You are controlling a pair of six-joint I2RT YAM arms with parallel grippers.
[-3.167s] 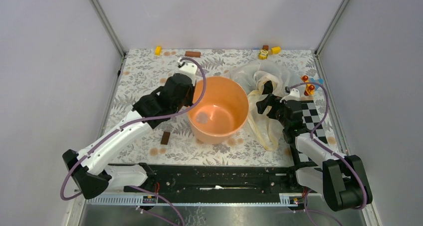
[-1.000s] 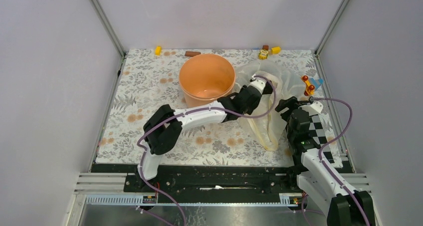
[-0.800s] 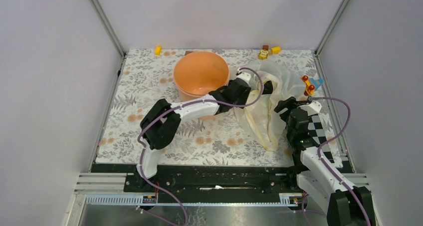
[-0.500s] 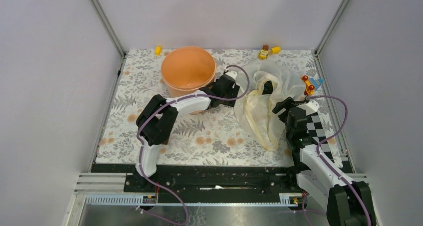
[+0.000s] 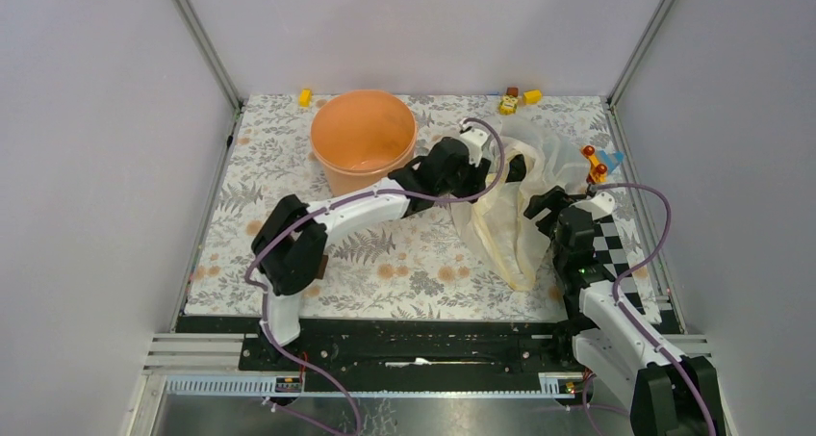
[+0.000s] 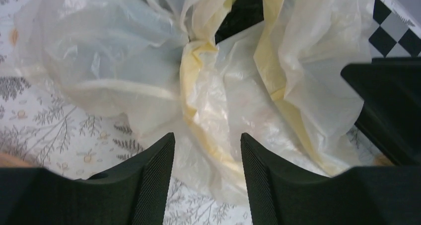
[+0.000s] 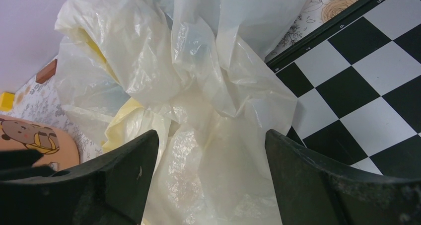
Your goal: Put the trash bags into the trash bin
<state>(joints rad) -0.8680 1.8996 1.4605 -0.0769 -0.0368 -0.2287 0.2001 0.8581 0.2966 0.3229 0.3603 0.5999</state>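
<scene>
The peach-orange trash bin [image 5: 364, 140] stands upright at the back left of the mat, and its wall shows at the right wrist view's lower left [image 7: 35, 140]. Only a dark patch of the black trash bag [image 5: 517, 169] [image 6: 243, 9] shows, between folds of the larger cream-white bag [image 5: 515, 215]. My left gripper [image 5: 487, 171] [image 6: 207, 135] reaches across to that cream bag. Its jaws stand apart, with plastic lying beyond the tips and nothing clamped. On the bag's right, my right gripper [image 5: 539, 205] [image 7: 212, 133] is wide open over the crumpled cream plastic.
A black-and-white checkerboard [image 5: 613, 248] [image 7: 357, 76] lies under the right arm. Small toys sit along the back edge: a yellow block [image 5: 305, 97], a yellow-brown cluster [image 5: 515, 99] and a red-and-blue toy [image 5: 599, 162]. Frame posts and grey walls close in the mat.
The left arm swept left, pushing the bin toward the back left, and then its gripper swung right again to the cream bag. The right arm moved a short way right.
</scene>
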